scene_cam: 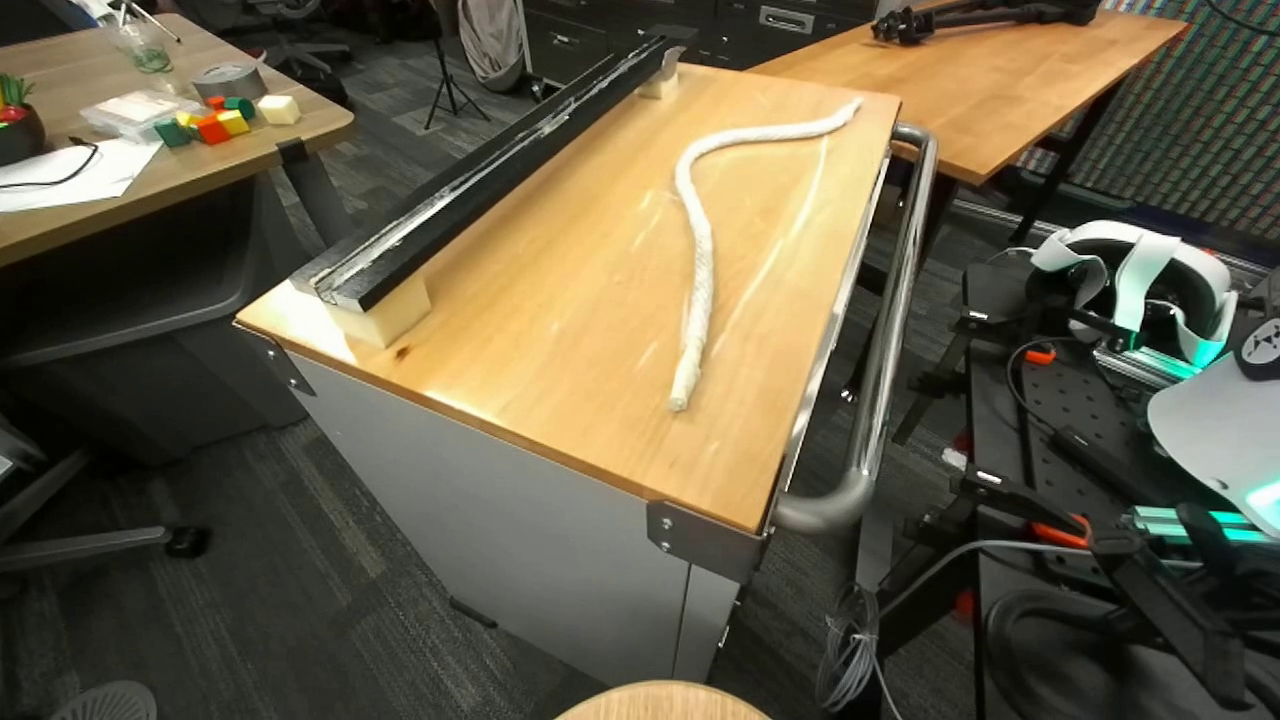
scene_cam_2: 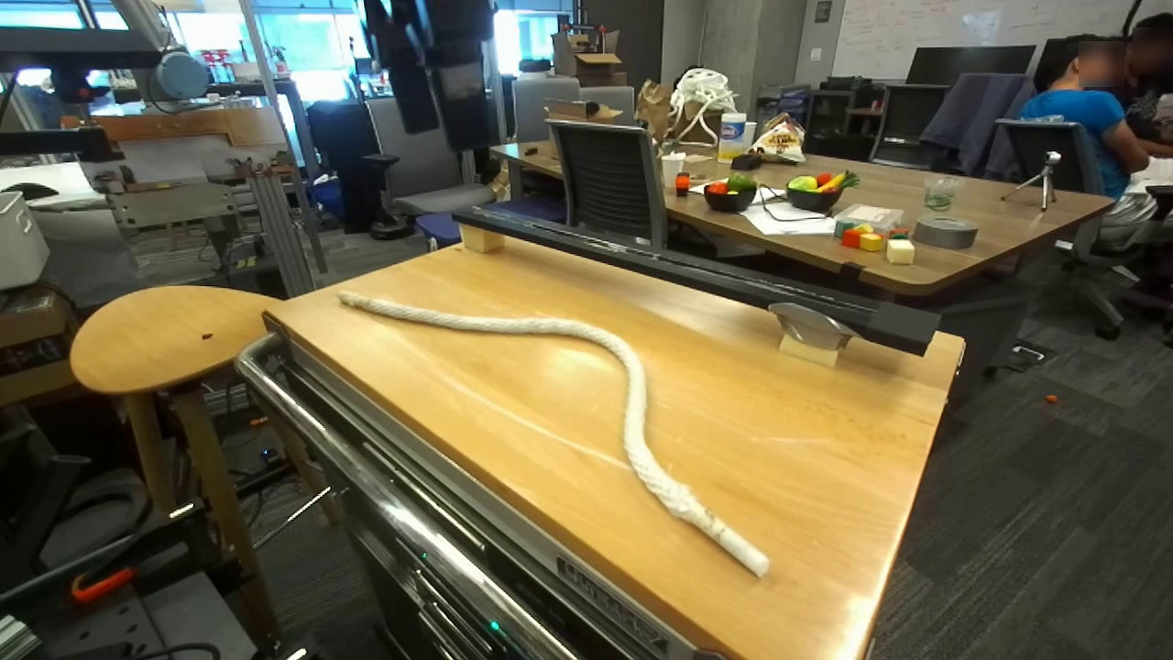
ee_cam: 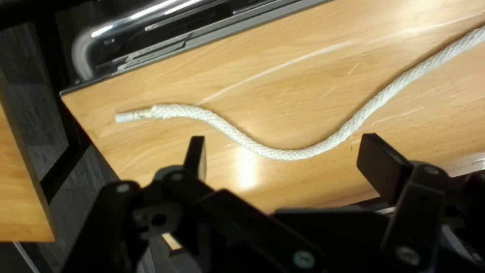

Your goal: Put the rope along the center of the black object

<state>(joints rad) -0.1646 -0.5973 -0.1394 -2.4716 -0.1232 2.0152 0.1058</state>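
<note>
The gripper (ee_cam: 286, 155): 2 fingers (ee_cam: 383, 167) spread wide, nothing pinched. Wrist view has it aimed at the tabletop (ee_cam: 273, 102) from above, probably held up there to keep the target in sight before choosing a grab spot. In an exterior view the gripper (scene_cam_2: 440, 133) is a dark blurry shape at the top; height over the wood hard to judge.

The rope (ee_cam: 299, 153): on the tabletop, not held. In wrist view its bend passes just ahead of the gap between the fingertips, no contact visible; 1 end lies past the finger at picture left, the rest runs out of frame at upper right. Both exterior views show the full length loose and curvy, mostly on the side of the metal handle bar (scene_cam: 893, 310). Likely laid there as a start pose, slack and within reach. Soft, so expect sag from any 1 grip.

The black rail (scene_cam: 505, 165): along the opposite long edge, propped on 2 pale blocks (scene_cam: 390, 315), 1 near each end. Probably raised so fingers get clearance beside it, and pushed to the edge to leave working room. Light streaks down its top look like a center channel, presumably where the cord goes. A curved metal piece (scene_cam_2: 811, 325) sits by 1 block, maybe a brace; can't tell if it touches the rail. Rope is well apart from the rail, so placement not yet done; needs carrying and straightening.
</note>
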